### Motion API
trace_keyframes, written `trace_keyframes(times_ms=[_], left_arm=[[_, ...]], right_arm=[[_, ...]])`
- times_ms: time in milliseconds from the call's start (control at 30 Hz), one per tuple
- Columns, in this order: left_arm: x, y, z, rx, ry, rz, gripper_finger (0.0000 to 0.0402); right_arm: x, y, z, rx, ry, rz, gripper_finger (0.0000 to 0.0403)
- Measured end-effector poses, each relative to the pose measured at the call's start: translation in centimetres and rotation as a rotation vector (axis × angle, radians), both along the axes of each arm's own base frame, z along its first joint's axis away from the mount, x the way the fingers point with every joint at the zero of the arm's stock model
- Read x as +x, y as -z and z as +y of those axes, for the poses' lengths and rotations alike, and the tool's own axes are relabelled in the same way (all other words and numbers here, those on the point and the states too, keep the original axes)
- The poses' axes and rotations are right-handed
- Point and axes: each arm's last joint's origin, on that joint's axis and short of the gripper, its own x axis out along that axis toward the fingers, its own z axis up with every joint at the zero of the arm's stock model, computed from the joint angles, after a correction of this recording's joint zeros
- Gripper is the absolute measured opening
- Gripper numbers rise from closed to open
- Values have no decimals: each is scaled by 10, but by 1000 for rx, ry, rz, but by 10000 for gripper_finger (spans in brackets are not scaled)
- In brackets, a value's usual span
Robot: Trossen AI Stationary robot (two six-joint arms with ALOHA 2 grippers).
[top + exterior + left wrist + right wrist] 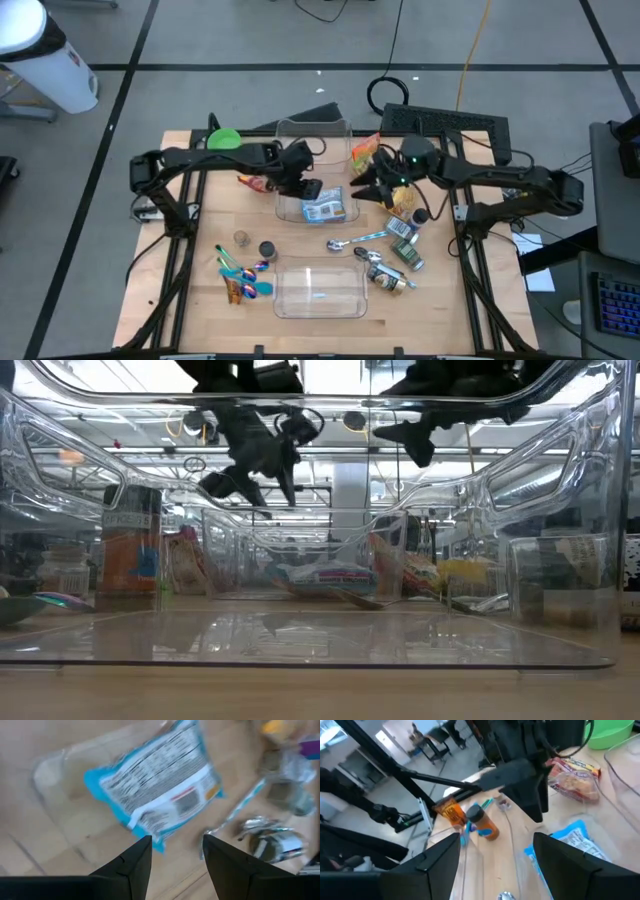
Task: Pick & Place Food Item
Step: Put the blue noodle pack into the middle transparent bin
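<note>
High view shows the blue-and-white food packet (325, 208) lying flat in the far clear container (312, 170), near that container's front edge, with the left gripper (308, 188) hanging above its far-left corner. Left wrist view confirms it: the two dark fingers (131, 865) stand spread with nothing between them, and the packet (157, 790) fills the space just ahead of the tips. The right gripper (372, 183) hovers close beside the same container from the other side, its fingers (435, 857) also spread and empty. If the step in hand is a pick of the packet by the left arm, it probably goes best by lowering straight down so one finger lands either side of the packet's edge or a raised fold, since a flat, slick pouch offers little to pinch from above. Closing gently should keep the contents from crushing and the film from slipping out. The container wall sits close to the packet, so the descent ought to clear it, and the right arm is near enough that the two could collide.
</note>
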Motion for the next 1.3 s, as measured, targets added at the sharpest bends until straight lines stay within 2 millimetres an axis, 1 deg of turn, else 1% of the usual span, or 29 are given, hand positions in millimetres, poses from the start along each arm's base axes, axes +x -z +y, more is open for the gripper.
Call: trace_keyframes(times_ms=[100, 200, 367, 633, 900, 1133, 1300], left_arm=[[2, 9, 0, -19, -13, 39, 182], [4, 13, 1, -31, -30, 54, 182], [6, 16, 1, -19, -28, 50, 182], [7, 15, 6, 90, -42, 49, 182], [7, 16, 7, 55, -54, 47, 182], [14, 32, 3, -11, -2, 75, 182], [14, 31, 1, 44, 55, 88, 182]], right_arm=[[-6, 9, 2, 29, 9, -2, 243], [-10, 15, 3, 47, 42, -7, 243], [-10, 16, 2, 19, 63, -14, 243], [-10, 16, 2, -5, 80, -16, 242], [-10, 16, 2, -10, 78, -16, 240], [-10, 16, 2, -34, 73, -17, 240], [-10, 17, 2, -34, 72, -6, 240]])
